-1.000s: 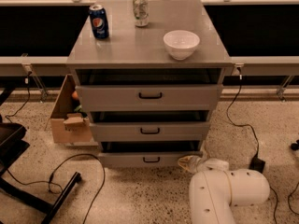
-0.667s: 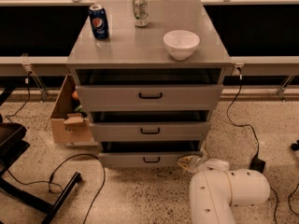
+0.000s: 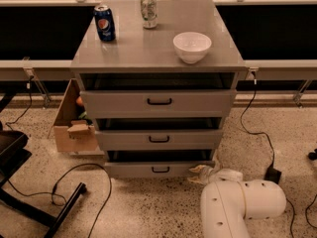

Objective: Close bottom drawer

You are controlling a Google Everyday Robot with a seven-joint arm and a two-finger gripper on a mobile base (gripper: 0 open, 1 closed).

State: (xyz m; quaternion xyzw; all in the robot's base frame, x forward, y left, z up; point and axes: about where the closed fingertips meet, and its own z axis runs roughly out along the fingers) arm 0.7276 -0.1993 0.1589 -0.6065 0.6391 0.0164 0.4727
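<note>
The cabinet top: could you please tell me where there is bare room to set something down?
The cabinet top is bare across its front left, between the blue can and the white bowl, and behind the bowl at the back right. The back left is crowded by the blue can and silver can. The gripper is at the bottom drawer's right end.

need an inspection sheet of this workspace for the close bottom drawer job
surface: cabinet top holds blue can, second can, white bowl
job's things: bottom drawer pulled out a little, not yet shut
clutter: open cardboard box left of the cabinet; black chair base at lower left
grippers: gripper low at the bottom drawer's right front corner, on the white arm
cables: black cable on floor at left; second cable at right running to a black adapter
surroundings: speckled floor; middle drawer and top drawer also ajar
</note>
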